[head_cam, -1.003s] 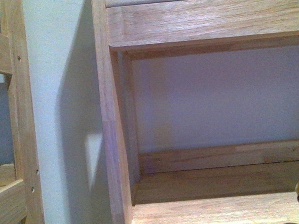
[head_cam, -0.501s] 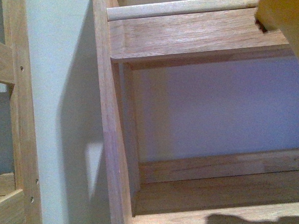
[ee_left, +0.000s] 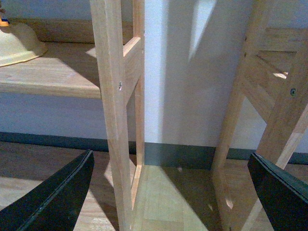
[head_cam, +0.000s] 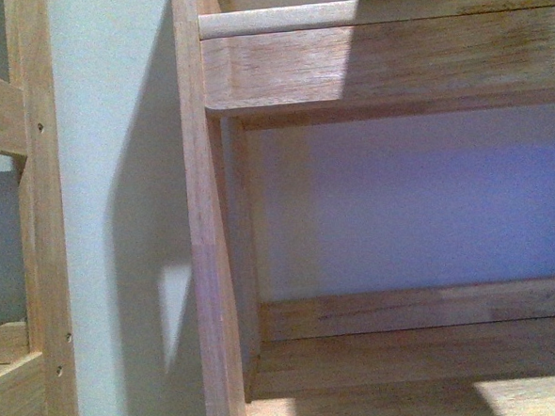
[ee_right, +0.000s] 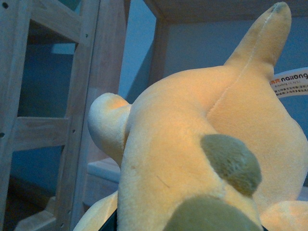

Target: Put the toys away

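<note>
The plush animal (ee_right: 192,154) fills the right wrist view: orange-yellow, soft, with brownish spots, a pointed horn (ee_right: 269,29) and a white tag (ee_right: 291,82). My right gripper (ee_right: 187,227) is shut on it, and the plush covers the jaws almost entirely. The front view shows neither the plush nor either arm. In the left wrist view my left gripper (ee_left: 173,202) is open, its black fingers (ee_left: 57,197) spread wide with nothing between them, above a wooden floor beside a shelf post (ee_left: 113,110).
A wooden shelf unit (head_cam: 382,65) stands right ahead, with an open compartment over a lower board (head_cam: 409,355) and a shadow across its upper rail. A second wooden frame (head_cam: 38,223) stands to the left. A cream-yellow object (ee_left: 17,43) rests on a shelf board.
The plush rose along the right edge of the front view, from the bottom corner to the top corner, and is now out of that view. Only a shadow lies on the upper rail.
</note>
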{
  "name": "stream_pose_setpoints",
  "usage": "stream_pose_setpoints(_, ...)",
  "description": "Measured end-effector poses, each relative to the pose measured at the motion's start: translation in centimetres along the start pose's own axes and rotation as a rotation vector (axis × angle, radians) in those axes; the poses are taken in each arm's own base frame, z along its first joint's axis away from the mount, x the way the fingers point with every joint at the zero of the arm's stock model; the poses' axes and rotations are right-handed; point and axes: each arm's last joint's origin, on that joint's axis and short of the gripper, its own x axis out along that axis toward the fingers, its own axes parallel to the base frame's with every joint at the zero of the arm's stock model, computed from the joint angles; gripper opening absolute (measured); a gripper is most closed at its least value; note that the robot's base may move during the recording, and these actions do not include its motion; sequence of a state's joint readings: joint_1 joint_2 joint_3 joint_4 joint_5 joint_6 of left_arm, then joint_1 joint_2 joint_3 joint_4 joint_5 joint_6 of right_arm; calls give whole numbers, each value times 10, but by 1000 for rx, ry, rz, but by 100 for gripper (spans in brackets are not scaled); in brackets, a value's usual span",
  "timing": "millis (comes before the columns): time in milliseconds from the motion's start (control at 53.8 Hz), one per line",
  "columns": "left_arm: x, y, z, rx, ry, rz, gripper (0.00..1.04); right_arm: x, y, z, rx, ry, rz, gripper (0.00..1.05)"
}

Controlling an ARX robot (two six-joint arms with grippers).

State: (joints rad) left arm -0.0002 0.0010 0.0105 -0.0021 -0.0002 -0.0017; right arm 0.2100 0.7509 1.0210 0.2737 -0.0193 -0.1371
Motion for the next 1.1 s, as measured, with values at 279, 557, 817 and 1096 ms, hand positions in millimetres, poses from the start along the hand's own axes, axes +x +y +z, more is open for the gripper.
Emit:
stream_pose_setpoints(279, 0, 0, 0, 0, 0, 0, 99, 78, -14, 16, 73, 9, -20, 18)
stream_pose_setpoints(557, 0, 0, 0, 0, 0, 0, 99, 149, -41, 16, 311, -4, -33, 18)
stream_pose_setpoints(817, 0, 0, 0, 0, 0, 0, 99, 190, -67, -8, 566, 48, -49, 18)
stream_pose_setpoints(1096, 0, 0, 0, 0, 0, 0, 99, 219, -71, -33, 678, 151, -15, 18)
